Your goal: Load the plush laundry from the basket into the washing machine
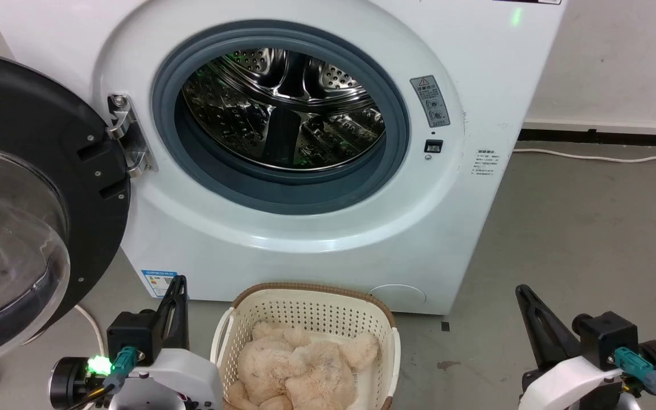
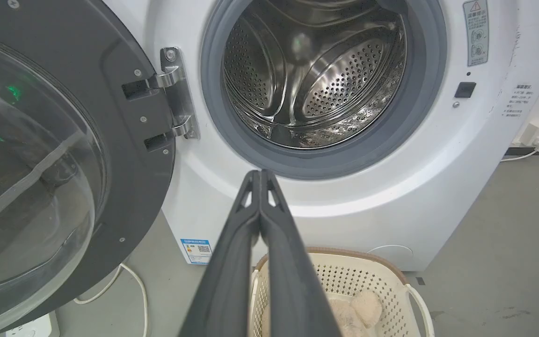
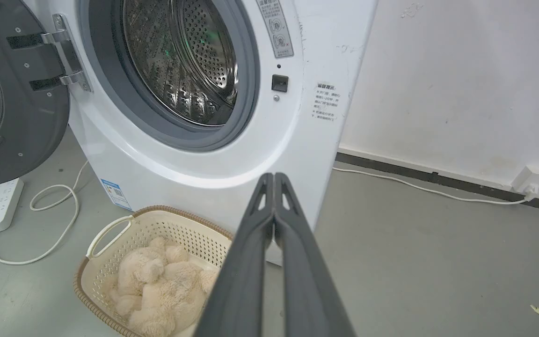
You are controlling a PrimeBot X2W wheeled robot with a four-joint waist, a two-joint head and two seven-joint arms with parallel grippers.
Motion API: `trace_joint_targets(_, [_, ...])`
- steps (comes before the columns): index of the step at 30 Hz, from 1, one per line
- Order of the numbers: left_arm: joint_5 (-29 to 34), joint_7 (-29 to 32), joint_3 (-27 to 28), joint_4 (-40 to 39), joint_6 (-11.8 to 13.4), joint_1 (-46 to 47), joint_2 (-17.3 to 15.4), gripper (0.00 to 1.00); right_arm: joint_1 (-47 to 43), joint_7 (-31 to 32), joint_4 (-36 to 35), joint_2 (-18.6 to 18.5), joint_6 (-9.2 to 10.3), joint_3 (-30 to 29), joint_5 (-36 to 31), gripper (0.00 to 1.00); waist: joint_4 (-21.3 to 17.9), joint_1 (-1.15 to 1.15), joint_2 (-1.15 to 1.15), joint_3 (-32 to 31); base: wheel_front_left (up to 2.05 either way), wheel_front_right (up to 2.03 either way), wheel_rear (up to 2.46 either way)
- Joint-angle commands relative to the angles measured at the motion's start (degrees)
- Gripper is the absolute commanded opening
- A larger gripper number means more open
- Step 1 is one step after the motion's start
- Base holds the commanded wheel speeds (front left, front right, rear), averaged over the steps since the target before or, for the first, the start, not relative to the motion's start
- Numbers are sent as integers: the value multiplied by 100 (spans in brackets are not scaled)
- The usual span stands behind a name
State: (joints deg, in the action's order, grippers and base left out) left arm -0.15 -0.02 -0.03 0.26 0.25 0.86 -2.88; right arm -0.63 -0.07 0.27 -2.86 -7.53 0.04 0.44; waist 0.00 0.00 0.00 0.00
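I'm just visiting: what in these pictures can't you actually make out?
- The fluffy cream-beige teddy-bear toy: the head view's bottom edge cuts it off, and its face is not discernible.
- The same toy in the left wrist view: mostly hidden behind the left gripper.
- The grey warning sticker on the white front-loading washing machine: print too small.
- The round black-framed glass door: cut by the head view's left edge.

You have soft, even indoor light, with faint shadows on the grey concrete floor (image 1: 590,228). Glare sparkles on the shiny perforated steel drum (image 1: 282,114), strongest toward 12 o'clock. The round black-framed glass door (image 1: 15,245), at 9 o'clock, carries pale reflections. Wrist views bow straight lines near their edges.
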Motion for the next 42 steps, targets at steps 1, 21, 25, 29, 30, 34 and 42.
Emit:
trace_joint_targets(1, [15, 2, 3, -26, -25, -86, 1, 0, 63, 7, -27, -1, 4, -4, -44, 0, 0, 0, 0, 0, 0, 0, 0])
trace_joint_targets(21, [15, 2, 3, -26, -25, -86, 1, 0, 63, 7, -27, -1, 4, -4, -44, 0, 0, 0, 0, 0, 0, 0, 0])
trace_joint_targets(25, [-2, -1, -1, 2, 7, 1, 0, 100, -4, -1, 4, 0, -1, 1, 4, 100, 0, 0, 0, 0, 0, 0, 0])
trace_joint_targets(29, [-80, -48, -36, 16, 9, -20, 0, 100, -35, -49, 21, 0, -1, 0, 69, 100, 0, 0, 0, 2, 0, 0, 0])
trace_joint_targets(30, [-101, -60, -45, 21, 10, -24, 0, 100, -41, -61, 24, 0, -1, -2, 86, 100, 0, 0, 0, 3, 0, 0, 0])
trace_joint_targets(34, [-162, -97, -72, 36, 12, -36, 0, 100, -60, -97, 26, 0, -1, -8, 138, 100, -1, 0, 0, 7, 0, 0, 0])
trace_joint_targets(42, [-311, -193, -136, 92, 9, -33, 0, 100, -98, -192, 20, 0, 0, -23, 275, 100, -23, 0, 0, 60, 0, 0, 0])
